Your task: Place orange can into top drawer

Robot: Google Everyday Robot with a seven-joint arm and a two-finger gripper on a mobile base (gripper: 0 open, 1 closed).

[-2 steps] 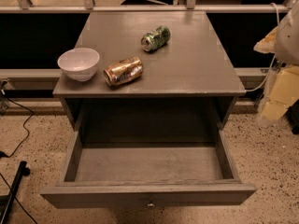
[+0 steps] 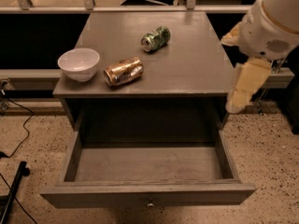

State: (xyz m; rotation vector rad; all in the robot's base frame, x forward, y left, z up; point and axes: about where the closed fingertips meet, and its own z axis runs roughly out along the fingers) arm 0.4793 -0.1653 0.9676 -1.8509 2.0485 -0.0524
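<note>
The orange can [image 2: 123, 71] lies on its side on the grey cabinet top [image 2: 196, 64], near the front edge and just right of the white bowl. The top drawer [image 2: 149, 195] is pulled fully out below it, and its inside [image 2: 149, 164] is empty. A small metal knob [image 2: 150, 203] sits on its front panel. My gripper [image 2: 239, 99] hangs off the cabinet's right front corner, to the right of the can and apart from it, holding nothing that I can see.
A white bowl [image 2: 79, 63] stands at the top's front left. A green patterned can [image 2: 155, 38] lies on its side further back. A railing [image 2: 140, 7] runs behind the cabinet. Cables [image 2: 18, 139] lie on the speckled floor at left.
My arm and gripper have moved left from the right edge of view, closer to the cabinet's right side. The cans, bowl and drawer have not moved.
</note>
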